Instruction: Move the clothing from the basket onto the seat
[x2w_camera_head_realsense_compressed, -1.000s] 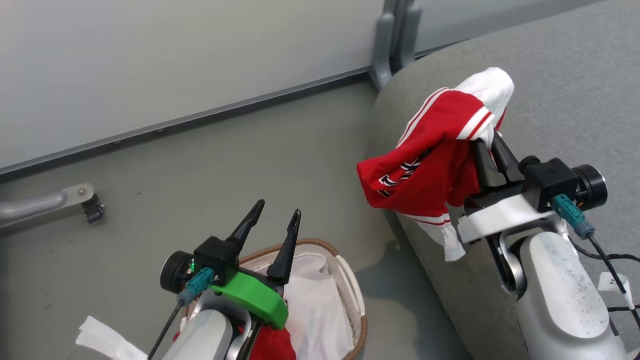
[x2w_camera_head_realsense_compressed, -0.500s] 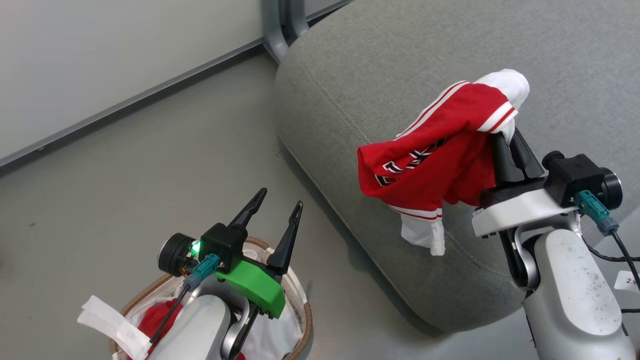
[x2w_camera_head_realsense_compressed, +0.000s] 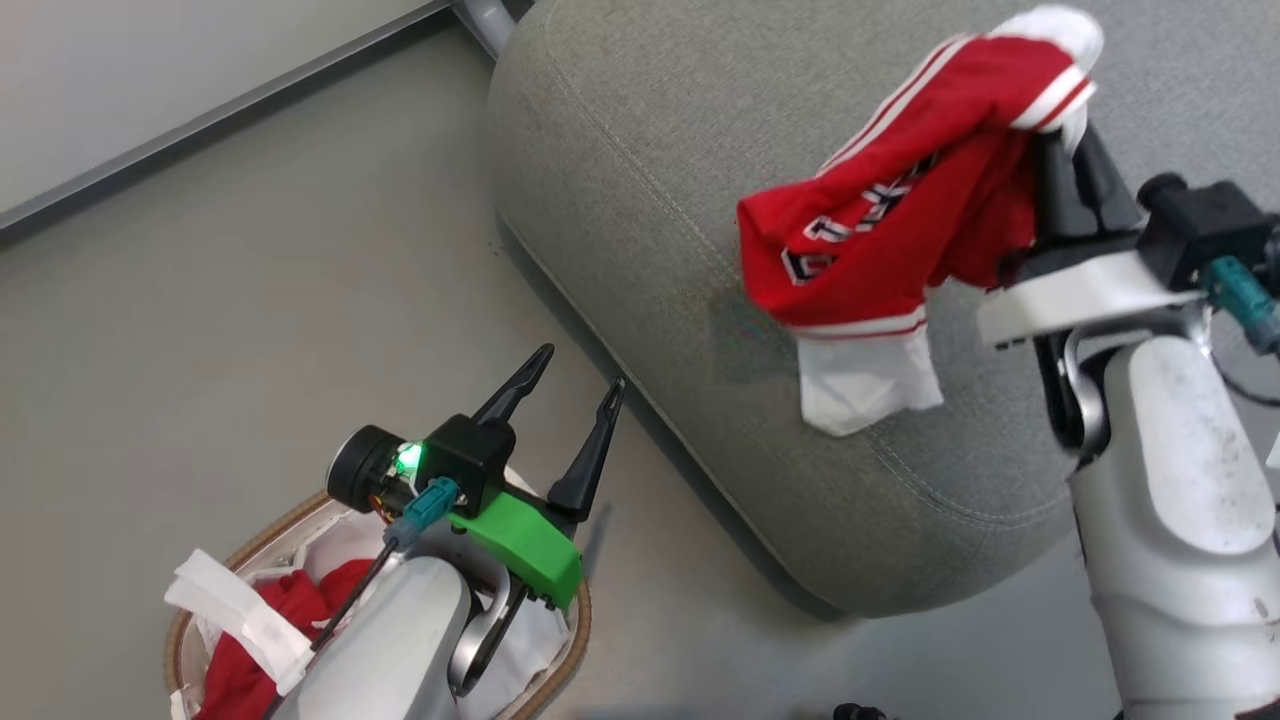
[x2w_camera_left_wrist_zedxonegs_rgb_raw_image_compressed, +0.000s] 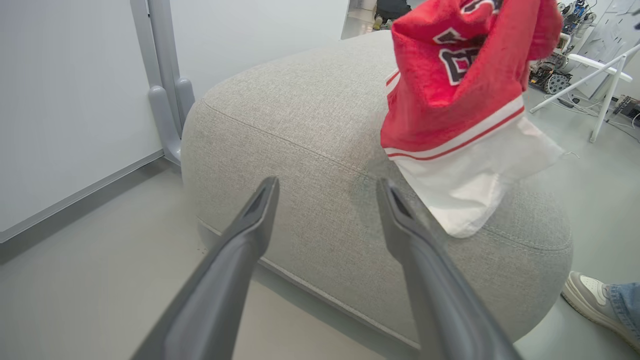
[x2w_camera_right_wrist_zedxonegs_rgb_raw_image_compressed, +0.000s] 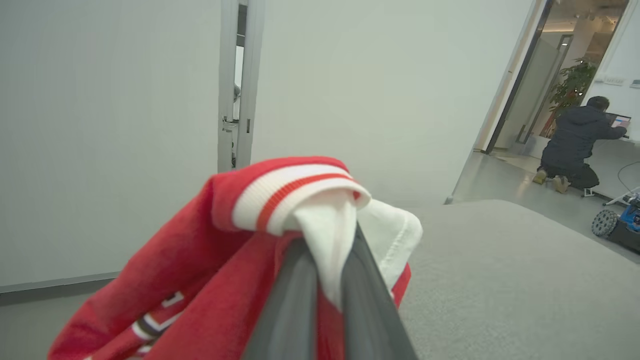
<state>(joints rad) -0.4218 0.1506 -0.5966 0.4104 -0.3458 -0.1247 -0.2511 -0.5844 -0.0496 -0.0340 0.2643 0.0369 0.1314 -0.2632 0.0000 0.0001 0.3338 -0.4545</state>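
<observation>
A red jersey (x2w_camera_head_realsense_compressed: 900, 220) with white trim and dark lettering hangs from my right gripper (x2w_camera_head_realsense_compressed: 1070, 150), which is shut on its collar end, above the large grey seat (x2w_camera_head_realsense_compressed: 650, 200). In the right wrist view the cloth (x2w_camera_right_wrist_zedxonegs_rgb_raw_image_compressed: 225, 280) drapes over the closed gripper (x2w_camera_right_wrist_zedxonegs_rgb_raw_image_compressed: 325, 245). The jersey's white hem (x2w_camera_left_wrist_zedxonegs_rgb_raw_image_compressed: 465, 195) dangles just over the seat's front part (x2w_camera_left_wrist_zedxonegs_rgb_raw_image_compressed: 300, 125). My left gripper (x2w_camera_head_realsense_compressed: 580, 368) is open and empty above the basket (x2w_camera_head_realsense_compressed: 265, 530), fingertips toward the seat's side. More red clothing (x2w_camera_head_realsense_compressed: 290, 610) lies in the basket beside the white liner (x2w_camera_head_realsense_compressed: 225, 605).
A grey post (x2w_camera_left_wrist_zedxonegs_rgb_raw_image_compressed: 165, 100) and a pale wall panel stand behind the seat. A person's shoe (x2w_camera_left_wrist_zedxonegs_rgb_raw_image_compressed: 590, 295) rests on the floor by the seat's near end. Another person (x2w_camera_right_wrist_zedxonegs_rgb_raw_image_compressed: 575, 145) crouches in the distance, near a small wheeled machine (x2w_camera_right_wrist_zedxonegs_rgb_raw_image_compressed: 615, 225).
The head camera has swung, shifting the whole view. My right gripper has carried the jersey farther over the seat. The left gripper has stayed open above the basket.
</observation>
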